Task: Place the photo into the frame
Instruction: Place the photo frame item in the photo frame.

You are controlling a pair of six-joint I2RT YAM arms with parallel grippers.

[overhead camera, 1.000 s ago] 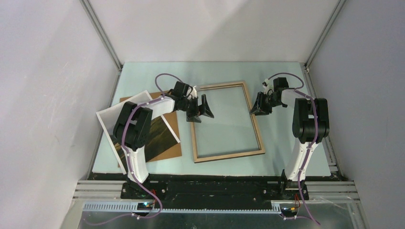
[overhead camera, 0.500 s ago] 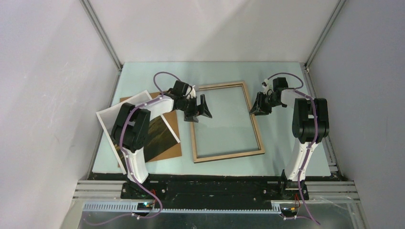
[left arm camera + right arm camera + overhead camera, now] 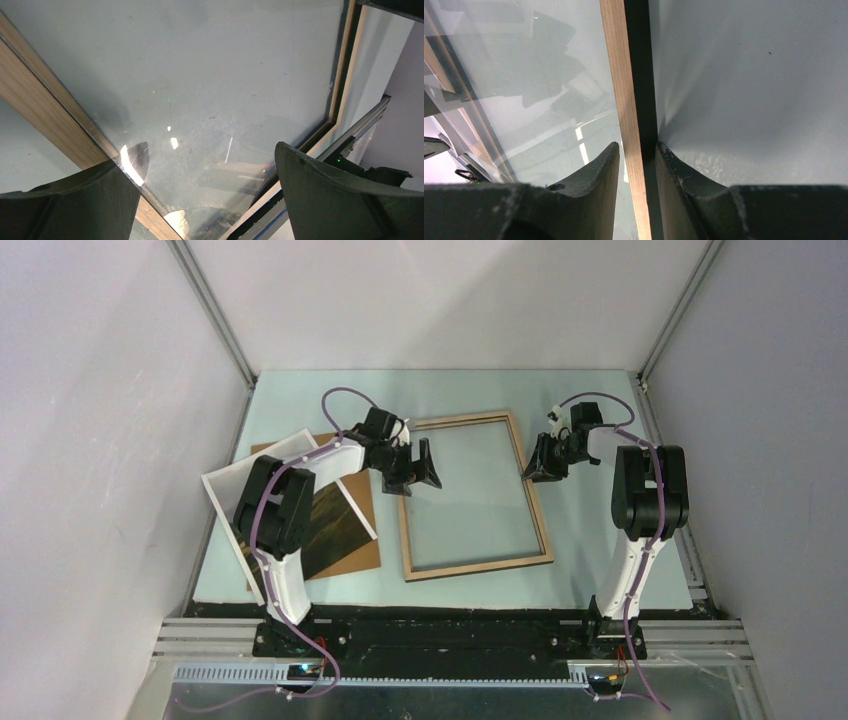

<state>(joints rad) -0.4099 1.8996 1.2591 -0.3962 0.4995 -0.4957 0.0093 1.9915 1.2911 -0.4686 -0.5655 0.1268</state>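
The left arm (image 3: 285, 575) and right arm (image 3: 630, 575) are showing white link shells alternating with chunky black joint housings. A thin purple cable (image 3: 345, 397) is running along each arm, arching free near the wrist and trailing off past the black base plate (image 3: 345, 640). A small white connector (image 3: 556, 417) is sitting at the right wrist. The left gripper (image 3: 419, 480) and right gripper (image 3: 545, 468) are showing all black. Up close the left fingers (image 3: 340, 200) are appearing as broad, matte, dark wedges with rounded tips, while the right fingers (image 3: 696, 200) are carrying pale scuffs and dust along their inner edges
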